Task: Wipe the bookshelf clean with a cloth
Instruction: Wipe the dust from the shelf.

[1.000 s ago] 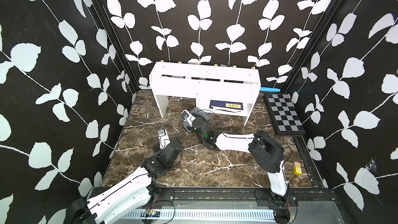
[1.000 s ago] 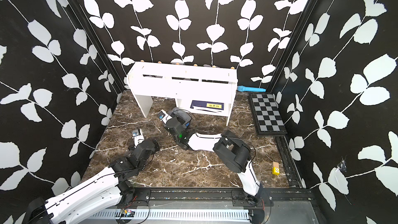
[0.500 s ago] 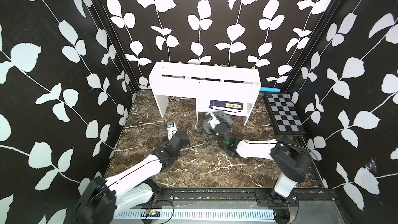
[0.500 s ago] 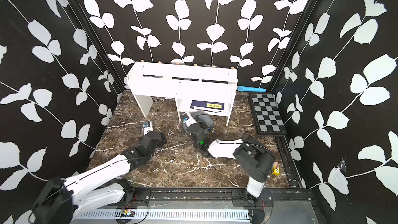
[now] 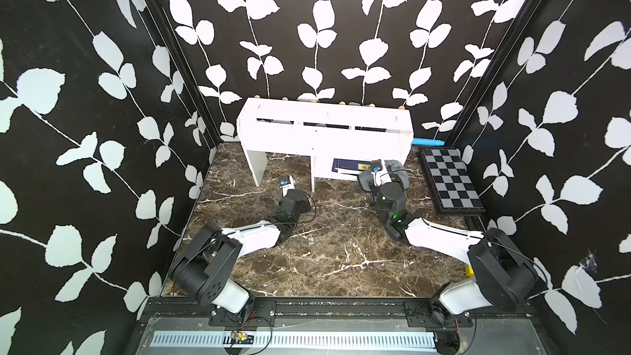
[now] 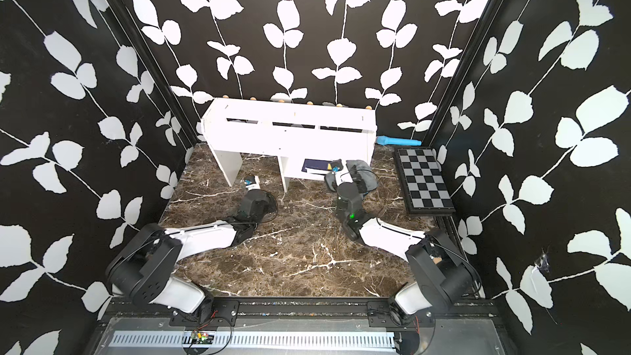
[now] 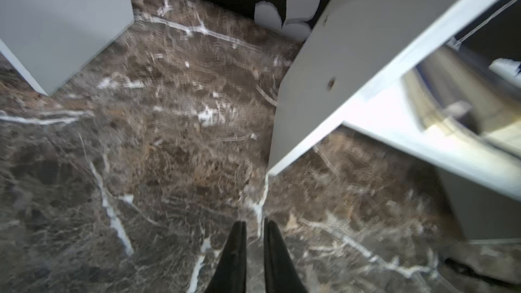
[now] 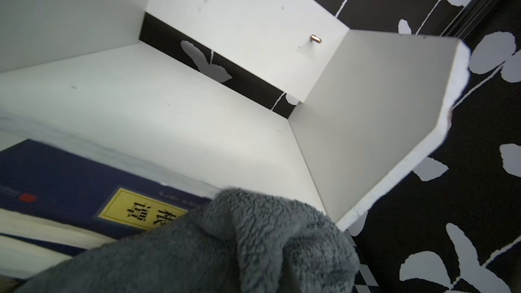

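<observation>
Right claw (image 5: 375, 166) is clamped on the cloth (image 8: 253, 243). Its fingers are buried in the grey wad in the wrist view, so can't judge how deep the bite is. Left claw (image 7: 255, 226) is only a slit open w/ nothing in it, low over the desk (image 7: 141, 150), just in front of the bookshelf (image 5: 324, 131), near its middle leg panel but not touching.

What could go wrong, as I judge it:
- Wad overlaps the near corner of the book (image 8: 70, 181) lying in the lower cubby. A push inward prob. shoves the book instead of wiping the board.
- Cloth is bunched, not flat, so only a small patch would touch. Hard tips could scrape through it.
- Shelf looks like light board & nothing braces it. A sideways stroke vs. the end panel could slide it toward the checkered board (image 5: 447, 182).
- If the grip is on one fold only, drag on a stroke could pull the cloth free.

Position: the cloth hangs over the right claw's tips at the mouth of the lower cubby, close to the right-hand end panel. Can't tell if it touches the cubby floor. In both top views the grey bulk sits around & just beside that claw, on the checkered-board side. It's well apart from the left claw, w/ the middle panel between them.
</observation>
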Controlling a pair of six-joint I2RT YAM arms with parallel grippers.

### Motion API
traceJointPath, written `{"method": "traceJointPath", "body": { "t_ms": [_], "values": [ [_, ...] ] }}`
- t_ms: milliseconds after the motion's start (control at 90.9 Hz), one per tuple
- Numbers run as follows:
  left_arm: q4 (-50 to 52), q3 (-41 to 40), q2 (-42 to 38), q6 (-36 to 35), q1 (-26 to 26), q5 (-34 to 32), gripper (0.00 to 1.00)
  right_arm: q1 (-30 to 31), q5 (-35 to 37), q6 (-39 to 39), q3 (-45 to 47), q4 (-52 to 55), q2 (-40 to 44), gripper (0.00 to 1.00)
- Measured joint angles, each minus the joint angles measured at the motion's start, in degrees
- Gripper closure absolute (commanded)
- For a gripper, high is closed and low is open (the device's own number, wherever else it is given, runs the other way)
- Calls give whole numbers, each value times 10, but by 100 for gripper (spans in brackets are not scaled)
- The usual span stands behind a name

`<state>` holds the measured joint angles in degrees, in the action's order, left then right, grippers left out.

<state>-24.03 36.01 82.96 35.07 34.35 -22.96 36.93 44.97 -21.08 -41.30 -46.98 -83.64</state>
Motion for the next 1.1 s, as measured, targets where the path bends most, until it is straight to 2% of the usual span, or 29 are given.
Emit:
{"method": "traceJointPath", "body": {
  "t_ms": [66,154,220,264,319,407,484,539,693,803,968,1100],
  "values": [
    [51,6,-68,-33,0,-30,50,-6,-6,11,8,10,12,100],
    [128,42,-162,-80,-5,-72,36,-9,-12,25,16,16,24,100],
    [186,99,-217,-123,-25,-86,26,-9,-24,44,23,25,32,100],
    [221,148,-237,-144,-56,-85,20,-9,-33,63,28,41,40,100],
    [263,210,-245,-158,-108,-64,16,-5,-42,85,32,62,51,100],
    [309,296,-222,-189,-188,-40,7,12,-45,113,39,83,66,100],
    [333,350,-185,-215,-232,-12,6,44,-42,129,43,89,70,100],
    [343,379,-152,-217,-269,34,4,75,-39,137,44,94,68,100],
    [354,405,-41,-220,-363,152,3,158,-34,158,43,102,58,100],
    [366,407,12,-222,-389,209,3,197,-33,170,35,108,44,100],
    [344,418,40,-218,-414,283,8,228,-32,185,11,116,28,100],
    [302,430,61,-214,-417,316,17,253,-30,189,-9,116,12,100]
  ]
}}
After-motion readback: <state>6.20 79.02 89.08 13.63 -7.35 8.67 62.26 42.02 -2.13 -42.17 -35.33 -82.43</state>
